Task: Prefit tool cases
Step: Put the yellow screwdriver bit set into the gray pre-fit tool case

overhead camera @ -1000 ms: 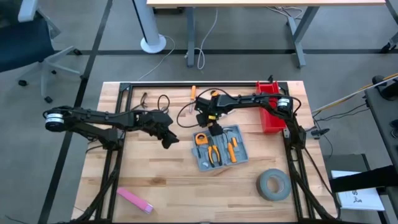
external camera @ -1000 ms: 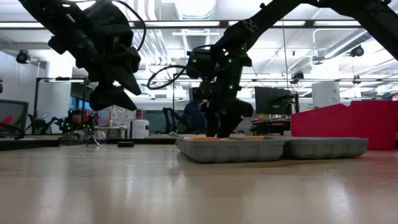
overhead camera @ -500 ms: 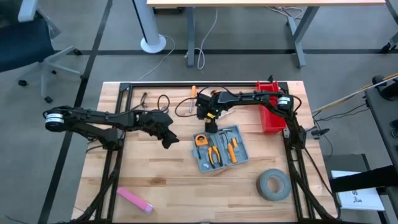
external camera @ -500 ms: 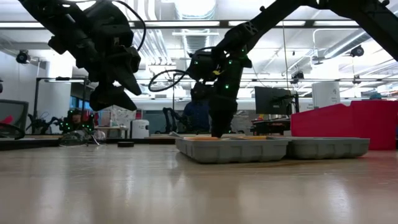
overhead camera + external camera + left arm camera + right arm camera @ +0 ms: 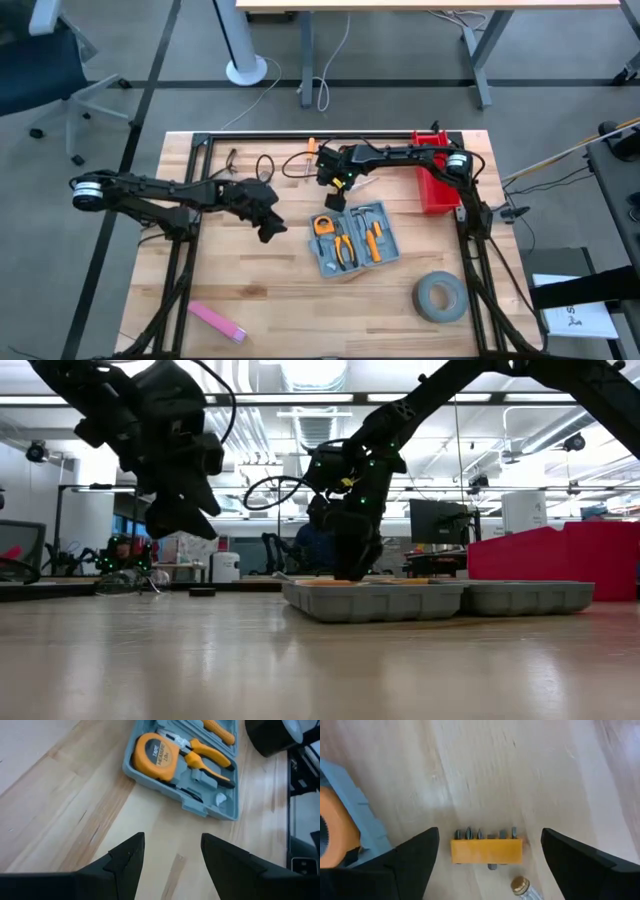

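The blue-grey tool case (image 5: 352, 238) lies open on the wooden table, with an orange tape measure (image 5: 155, 752), pliers and other orange-handled tools in its recesses. It also shows in the low view (image 5: 440, 598). My right gripper (image 5: 335, 197) is open just beyond the case's far edge. Its fingers stand on either side of an orange bit holder (image 5: 487, 849) that lies on the table, and they do not touch it. My left gripper (image 5: 268, 228) is open and empty above the table, left of the case (image 5: 185, 770).
A red bin (image 5: 433, 175) stands at the far right. A grey tape roll (image 5: 440, 297) lies near the front right and a pink flat piece (image 5: 217, 322) at the front left. Cables (image 5: 262, 162) lie at the far side. A small brass-tipped part (image 5: 520, 885) lies beside the bit holder.
My right gripper has drawn back from over the case's far edge toward the table's far edge and now stands over the bit holder. The case has stayed in place.
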`<state>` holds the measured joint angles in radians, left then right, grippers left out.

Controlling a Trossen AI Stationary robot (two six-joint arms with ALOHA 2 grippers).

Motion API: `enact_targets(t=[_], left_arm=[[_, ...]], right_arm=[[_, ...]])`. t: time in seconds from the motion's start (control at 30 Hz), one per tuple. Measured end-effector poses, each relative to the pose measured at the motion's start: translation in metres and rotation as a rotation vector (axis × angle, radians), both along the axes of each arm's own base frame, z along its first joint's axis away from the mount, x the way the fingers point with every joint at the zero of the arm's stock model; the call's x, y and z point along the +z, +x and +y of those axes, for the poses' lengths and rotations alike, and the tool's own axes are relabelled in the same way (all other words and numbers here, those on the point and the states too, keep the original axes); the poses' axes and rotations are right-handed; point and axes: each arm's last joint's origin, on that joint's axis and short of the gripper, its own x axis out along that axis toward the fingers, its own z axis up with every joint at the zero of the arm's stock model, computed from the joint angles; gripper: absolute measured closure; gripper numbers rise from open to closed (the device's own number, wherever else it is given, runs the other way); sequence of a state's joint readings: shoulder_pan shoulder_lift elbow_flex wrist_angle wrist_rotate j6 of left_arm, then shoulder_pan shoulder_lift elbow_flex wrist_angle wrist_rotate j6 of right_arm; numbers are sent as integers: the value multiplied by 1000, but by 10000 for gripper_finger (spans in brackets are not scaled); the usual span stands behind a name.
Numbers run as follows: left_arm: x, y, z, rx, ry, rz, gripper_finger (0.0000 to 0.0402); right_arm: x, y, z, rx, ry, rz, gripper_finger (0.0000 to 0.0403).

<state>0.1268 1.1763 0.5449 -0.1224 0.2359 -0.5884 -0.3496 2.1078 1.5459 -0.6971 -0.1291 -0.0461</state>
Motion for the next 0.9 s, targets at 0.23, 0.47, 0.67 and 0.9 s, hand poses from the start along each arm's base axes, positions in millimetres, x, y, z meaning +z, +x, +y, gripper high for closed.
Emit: enact_targets(t=[0.23, 0.47, 0.67, 0.9], left_arm=[[-5, -3, -1, -1, 0, 18, 198], [-17, -8, -5, 37, -36, 25, 198], [-23, -10, -5, 79, -49, 17, 198], [-22, -9, -5, 79, -46, 4, 198]], right_arm=[[9, 0, 7, 159, -98, -2, 70], [7, -6, 10, 166, -110, 59, 68], [4, -6, 13, 130, -95, 66, 68], [4, -4, 16, 139, -98, 57, 69]])
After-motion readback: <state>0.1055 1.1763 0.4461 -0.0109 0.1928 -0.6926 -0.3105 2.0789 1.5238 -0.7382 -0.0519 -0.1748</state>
